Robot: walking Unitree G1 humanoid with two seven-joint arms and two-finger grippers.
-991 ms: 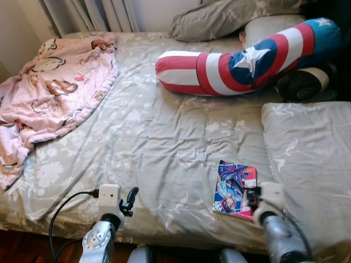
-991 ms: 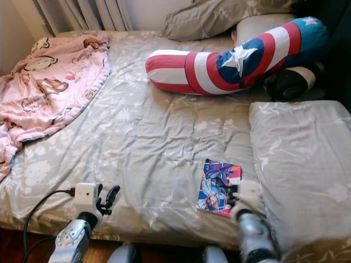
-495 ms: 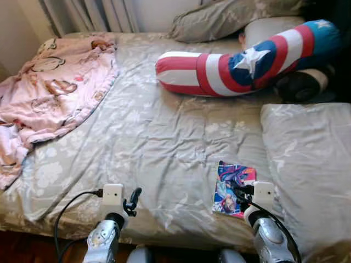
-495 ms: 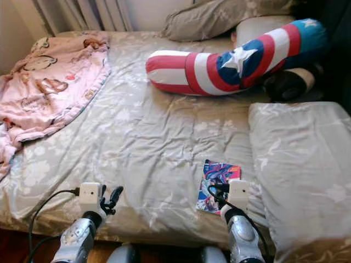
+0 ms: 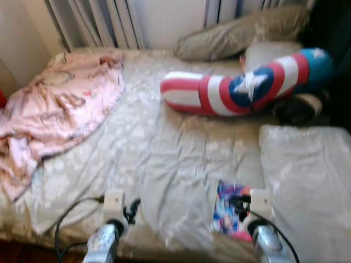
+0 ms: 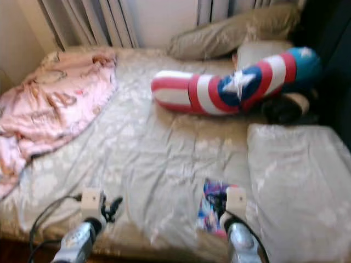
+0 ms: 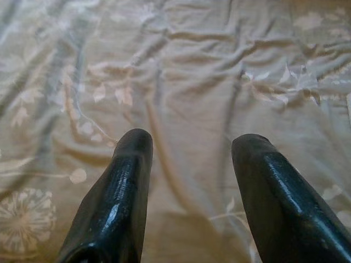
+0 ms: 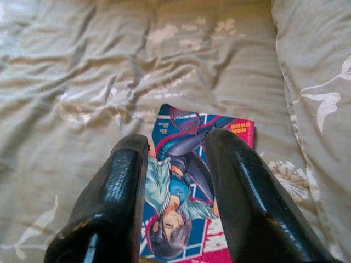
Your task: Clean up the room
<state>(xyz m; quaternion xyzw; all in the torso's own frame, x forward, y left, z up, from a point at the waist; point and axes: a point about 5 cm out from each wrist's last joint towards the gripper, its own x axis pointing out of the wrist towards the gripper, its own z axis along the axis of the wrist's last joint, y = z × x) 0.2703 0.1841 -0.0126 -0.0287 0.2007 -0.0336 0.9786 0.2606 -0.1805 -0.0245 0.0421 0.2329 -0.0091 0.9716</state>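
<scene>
A colourful comic book lies flat on the grey floral bedsheet near the bed's front edge, beside a grey pillow. My right gripper hovers right over the book, open, its two fingers spread above the cover and holding nothing. My left gripper is open over bare sheet at the front left, well apart from the book.
A crumpled pink blanket covers the bed's left side. A red, white and blue striped bolster lies across the back, with a dark round cushion and a grey pillow by it. Curtains hang behind the bed.
The camera has tilted up and the picture is blurred, so the whole scene sits lower. My right gripper has shifted left over the comic book. The left gripper has stayed in place.
</scene>
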